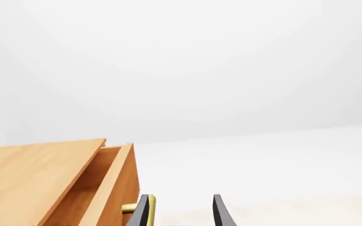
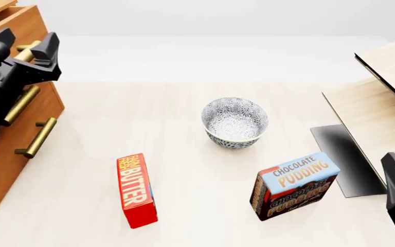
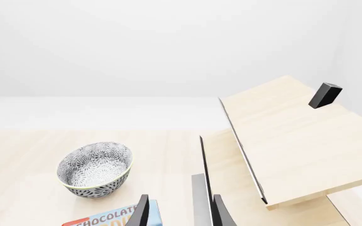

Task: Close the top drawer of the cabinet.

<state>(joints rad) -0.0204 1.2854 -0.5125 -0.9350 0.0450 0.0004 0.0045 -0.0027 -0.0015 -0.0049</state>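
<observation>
While the top drawer (image 1: 109, 186) stands pulled out of the cabinet (image 2: 16, 149) at the table's (image 2: 183, 206) far left, the left end effector (image 2: 27, 47) hangs with fingers spread apart at the drawer's brass handle (image 2: 27, 51), not clamped on it. Low at the right, the right end effector (image 3: 179, 212) is also parted and empty, near a chocolate pudding box (image 2: 293, 186), patterned bowl (image 2: 234, 122) and butter box (image 2: 136, 189).
</observation>
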